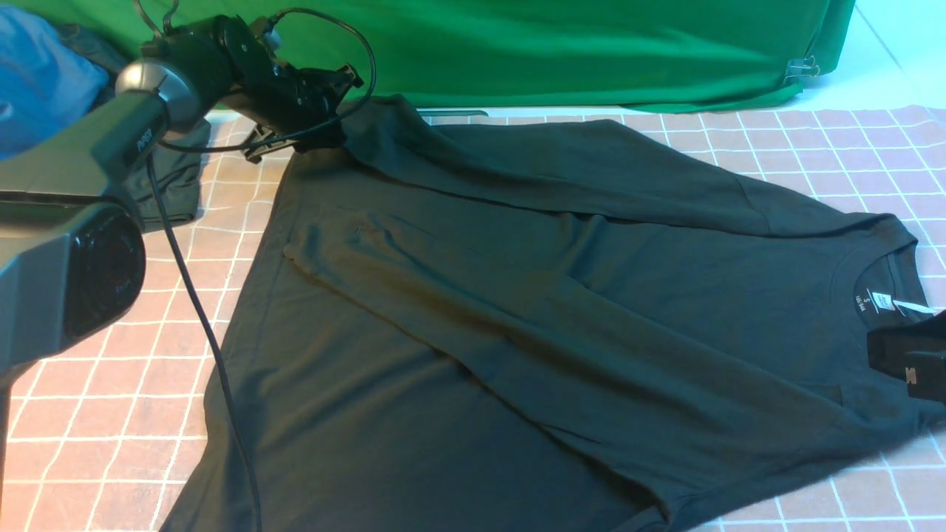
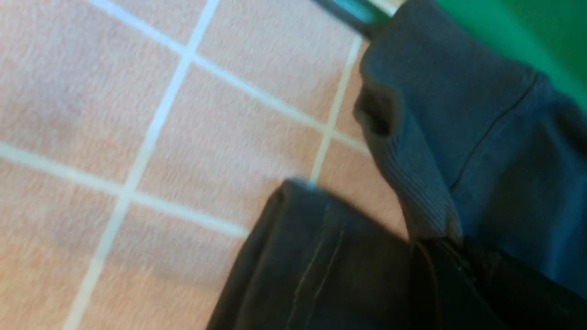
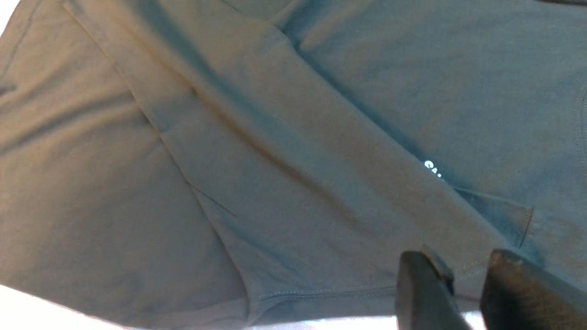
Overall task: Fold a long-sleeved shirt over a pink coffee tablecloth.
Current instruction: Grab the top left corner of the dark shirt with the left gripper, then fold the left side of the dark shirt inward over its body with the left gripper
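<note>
Underneath: the pink coffee tablecloth (image 1: pixel 89 414), dusty pink with a grid of thin white lines, lies flat over the whole work surface.
Task garment: the long-sleeved shirt (image 1: pixel 473 310) lies spread on the tablecloth, hem toward the robot's left and collar toward its right. A white neck tag (image 1: pixel 881 301) shows inside the neck.
Near sleeve: it is folded diagonally across the body, partly covering the small white lettering (image 3: pixel 431 167).
Right gripper (image 3: pixel 463 263): it is just beside the collar, with its fingers apart over the shirt and nothing clamped.
Left gripper (image 1: pixel 325 122): it is at the shirt's far left corner, clenched on the ribbed cuff of the far sleeve, which rises off the tablecloth to meet it.
Far left: a smaller dark garment (image 1: pixel 174 185) is bunched beside blue cloth (image 1: pixel 37 81).
Backdrop: plain bright green fabric (image 1: pixel 554 52) runs along the far side, with a pale surface (image 1: pixel 879 74) past its right end.
</note>
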Robot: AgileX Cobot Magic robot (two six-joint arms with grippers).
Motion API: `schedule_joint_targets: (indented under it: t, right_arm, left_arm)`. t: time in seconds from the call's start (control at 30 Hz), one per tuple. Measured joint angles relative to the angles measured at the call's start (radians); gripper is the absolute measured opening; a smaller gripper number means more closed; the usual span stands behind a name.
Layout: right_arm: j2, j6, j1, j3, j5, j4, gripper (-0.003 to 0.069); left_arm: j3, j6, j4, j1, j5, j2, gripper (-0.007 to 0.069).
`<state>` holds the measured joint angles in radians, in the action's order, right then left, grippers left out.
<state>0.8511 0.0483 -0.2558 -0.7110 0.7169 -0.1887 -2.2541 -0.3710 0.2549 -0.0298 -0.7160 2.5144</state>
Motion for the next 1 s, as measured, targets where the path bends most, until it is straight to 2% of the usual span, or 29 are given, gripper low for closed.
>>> schedule_joint_targets:
  t: [0.33,0.53,0.73,1.0]
  right_arm:
    - [0.0,0.0,0.0,0.0,-0.001,0.0,0.0235]
    - [0.0,0.0,0.0,0.0,-0.001,0.0,0.0236]
    - [0.0,0.0,0.0,0.0,-0.001,0.0,0.0237]
    - [0.0,-0.026,0.0,0.0,0.003,0.0,0.0237]
  left_arm:
    - [-0.001,0.042,-0.008,0.0,-0.144,-0.159,0.0043]
    - [-0.003,0.063,-0.029,-0.015,-0.316,-0.256,0.0043]
    - [-0.003,0.06,-0.164,-0.112,-0.472,-0.326,0.0043]
    - [0.089,-0.015,-0.331,-0.213,-0.498,-0.438,0.0042]
